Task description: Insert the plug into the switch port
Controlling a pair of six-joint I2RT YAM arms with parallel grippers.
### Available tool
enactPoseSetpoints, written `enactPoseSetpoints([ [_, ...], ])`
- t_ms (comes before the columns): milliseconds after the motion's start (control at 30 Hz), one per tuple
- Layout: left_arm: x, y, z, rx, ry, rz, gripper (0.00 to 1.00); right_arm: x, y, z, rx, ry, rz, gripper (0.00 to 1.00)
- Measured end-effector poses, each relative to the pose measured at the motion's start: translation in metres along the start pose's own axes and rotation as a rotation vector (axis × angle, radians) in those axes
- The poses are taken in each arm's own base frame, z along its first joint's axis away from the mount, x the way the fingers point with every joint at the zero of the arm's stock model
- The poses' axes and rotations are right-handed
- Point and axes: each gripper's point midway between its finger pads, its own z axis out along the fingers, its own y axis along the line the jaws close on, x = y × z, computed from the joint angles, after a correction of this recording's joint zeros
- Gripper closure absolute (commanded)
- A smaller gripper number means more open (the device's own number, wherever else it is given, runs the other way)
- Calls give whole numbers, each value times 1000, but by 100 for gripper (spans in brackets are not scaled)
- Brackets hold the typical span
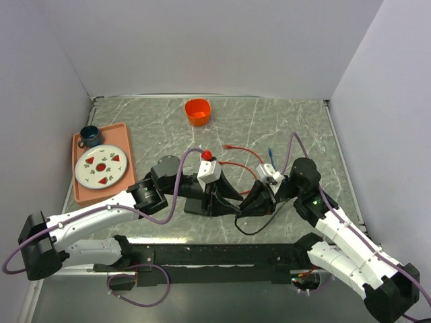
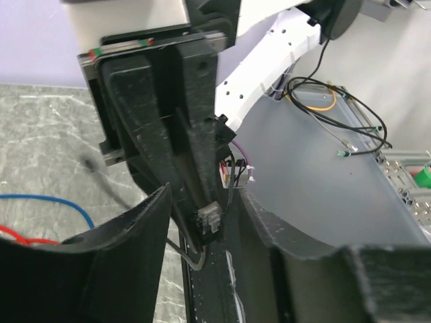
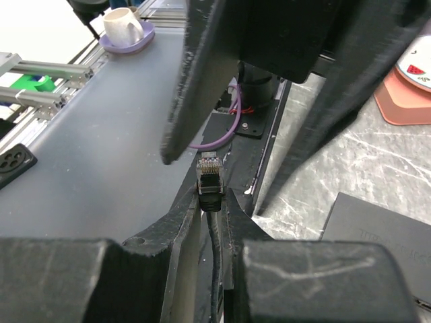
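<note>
The right gripper is squeezing tight on the black cable just behind the clear plug. The plug is sticking out past its fingertips, up in the air. The left gripper is hanging about half open right in front of the plug, gripping nothing. The flat black box is lying on the marble table, just beside both grippers. Its port is not showing in any view. An orange cup is sitting far back, well apart
</note>
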Motion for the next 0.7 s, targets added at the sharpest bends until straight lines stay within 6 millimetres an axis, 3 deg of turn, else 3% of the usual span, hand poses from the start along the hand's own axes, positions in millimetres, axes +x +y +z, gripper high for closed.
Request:
enactPoseSetpoints([
  [200,1,-8,1,33,4,15,59,1,-1,0,3,2,2,100],
  [567,4,-9,3,46,11,28,83,-2,3,0,-8,-2,16,100],
  [667,3,-10,3,51,10,35,99,-2,4,0,-8,-3,17,100],
  [700,3,-11,3,54,10,37,99,-3,5,0,-7,-4,15,100],
])
